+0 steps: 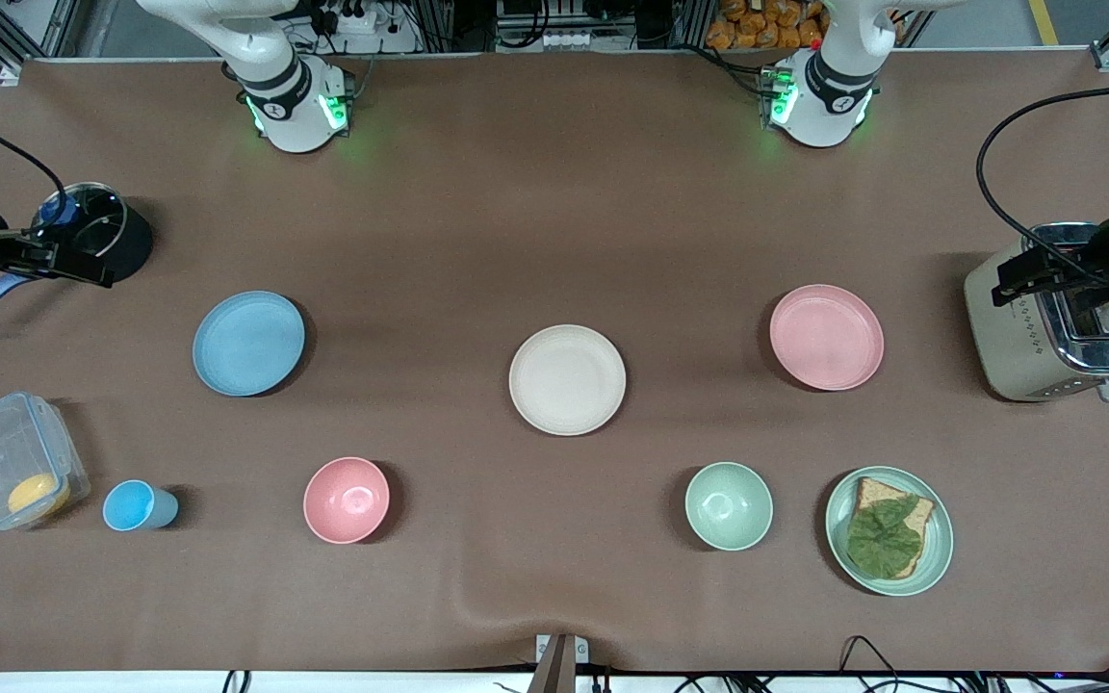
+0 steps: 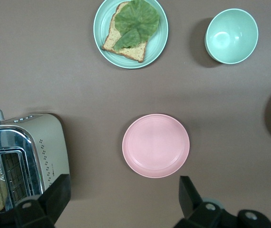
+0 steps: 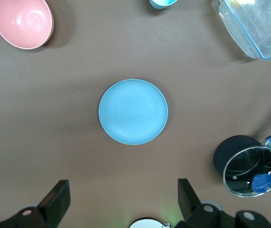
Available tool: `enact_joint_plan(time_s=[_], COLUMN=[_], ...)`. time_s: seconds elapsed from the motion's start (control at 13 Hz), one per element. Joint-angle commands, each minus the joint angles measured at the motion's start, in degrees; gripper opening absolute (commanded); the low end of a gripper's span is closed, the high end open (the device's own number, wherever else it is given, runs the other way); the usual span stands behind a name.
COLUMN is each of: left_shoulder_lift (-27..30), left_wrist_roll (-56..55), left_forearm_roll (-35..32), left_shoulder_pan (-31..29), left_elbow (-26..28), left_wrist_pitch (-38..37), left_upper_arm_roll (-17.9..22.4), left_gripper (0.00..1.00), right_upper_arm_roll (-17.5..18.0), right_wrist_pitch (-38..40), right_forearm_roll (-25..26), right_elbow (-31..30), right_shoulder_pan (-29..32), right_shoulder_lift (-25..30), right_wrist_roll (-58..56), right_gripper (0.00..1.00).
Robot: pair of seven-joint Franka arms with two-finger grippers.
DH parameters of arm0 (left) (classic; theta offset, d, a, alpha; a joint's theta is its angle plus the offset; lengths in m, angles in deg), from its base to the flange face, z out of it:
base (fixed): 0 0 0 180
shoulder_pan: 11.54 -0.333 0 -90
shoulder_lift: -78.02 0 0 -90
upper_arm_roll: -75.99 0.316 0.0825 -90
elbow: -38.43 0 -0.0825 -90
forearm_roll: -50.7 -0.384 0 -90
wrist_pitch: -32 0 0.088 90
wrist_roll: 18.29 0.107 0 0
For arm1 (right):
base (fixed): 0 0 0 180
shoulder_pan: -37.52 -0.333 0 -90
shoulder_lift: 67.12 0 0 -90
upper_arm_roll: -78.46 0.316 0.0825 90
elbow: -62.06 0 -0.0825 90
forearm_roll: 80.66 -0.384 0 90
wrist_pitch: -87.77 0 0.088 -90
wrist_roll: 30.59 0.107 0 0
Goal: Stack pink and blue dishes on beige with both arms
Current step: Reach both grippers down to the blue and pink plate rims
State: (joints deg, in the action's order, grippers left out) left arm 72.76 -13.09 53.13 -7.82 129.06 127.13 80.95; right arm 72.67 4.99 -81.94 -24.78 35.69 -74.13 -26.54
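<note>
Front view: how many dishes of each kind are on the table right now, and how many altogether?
Plates: 4 - blue plate, beige plate, pink plate, green plate with toast and a leaf
Bowls: 2 - pink bowl, green bowl
Cups: 1 - blue cup
Total: 7

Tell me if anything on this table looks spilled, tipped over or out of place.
Nothing stands out. The blue plate, beige plate and pink plate lie flat and apart, unstacked. Both bowls and the cup sit upright, and nothing is spilled on the table.
</note>
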Motion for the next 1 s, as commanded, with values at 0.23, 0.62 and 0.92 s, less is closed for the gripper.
enact_joint_plan(time_s=[0.23, 0.62, 0.92], left_shoulder_lift=[-4.5, -8.8, -8.2], left_wrist_roll=[0.8, -0.1, -0.2], left_forearm_roll=[0.2, 0.6, 1.0], left_shoulder_pan=[-1.1, -1.5, -1.7], left_elbow=[-0.4, 2.2, 16.2], left_wrist_pitch=[-2.8, 1.0, 13.1], left_upper_arm_roll=[0.0, -0.2, -0.3], left_gripper=[1.0, 1.0, 1.0], right_upper_arm_roll=[0.6, 0.8, 0.7], right_wrist_pitch=[-0.1, -0.2, -4.4], right_forearm_roll=[0.4, 1.0, 0.4], right_elbow=[0.1, 0.2, -3.1], right_shoulder_pan=[0.7, 0.7, 4.9], right_shoulder_lift=[0.1, -5.9, -12.8], right_wrist_roll=[0.3, -0.2, -4.6], right_gripper=[1.0, 1.0, 1.0])
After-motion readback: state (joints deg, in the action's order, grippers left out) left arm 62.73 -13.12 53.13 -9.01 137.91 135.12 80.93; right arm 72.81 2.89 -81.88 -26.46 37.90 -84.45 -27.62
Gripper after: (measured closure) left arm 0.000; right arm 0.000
